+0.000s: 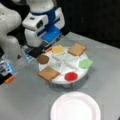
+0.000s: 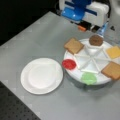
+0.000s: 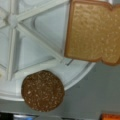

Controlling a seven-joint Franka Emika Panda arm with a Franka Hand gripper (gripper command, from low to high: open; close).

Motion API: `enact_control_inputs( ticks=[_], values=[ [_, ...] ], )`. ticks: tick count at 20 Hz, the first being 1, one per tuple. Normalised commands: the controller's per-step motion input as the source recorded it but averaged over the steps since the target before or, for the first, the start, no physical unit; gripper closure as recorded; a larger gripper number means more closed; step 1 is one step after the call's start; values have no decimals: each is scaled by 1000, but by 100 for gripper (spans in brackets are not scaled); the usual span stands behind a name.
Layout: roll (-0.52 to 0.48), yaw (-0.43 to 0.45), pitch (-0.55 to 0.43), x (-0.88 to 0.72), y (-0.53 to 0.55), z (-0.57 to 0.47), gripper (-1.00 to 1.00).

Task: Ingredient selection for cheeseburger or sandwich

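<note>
End effector: white-and-blue end effector (image 1: 47, 37) hovering over the divided tray's rim nearest the patty; fully open.
Tray: round white sectioned tray (image 1: 75, 63) on the grey counter (image 1: 27, 97).
Ingredients: 2 tan bread squares (image 1: 48, 73) (image 1: 77, 49), dark brown round patty (image 3: 43, 90), yellow cheese square (image 1: 58, 49), red disc (image 2: 69, 64), green piece (image 2: 88, 78), each on the tray.
Plate: white round plate (image 2: 41, 75) beside the tray, bare.

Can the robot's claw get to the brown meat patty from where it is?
Probably yes. The patty lies uncovered at the rim of the divided tray, nearest the arm, nothing on top. The wrist view looks straight onto it.
</note>
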Motion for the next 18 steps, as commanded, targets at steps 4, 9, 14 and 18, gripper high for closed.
enact_control_inputs(
  ticks=[4, 9, 14, 18],
  values=[
    [303, 4, -20, -242, -385, -78, -100],
    [316, -28, 20, -215, -385, -113, -100],
    [391, -106, 2, -97, -233, -187, -100],
    [400, -87, -1, -21, -197, -334, -100]
  ],
)
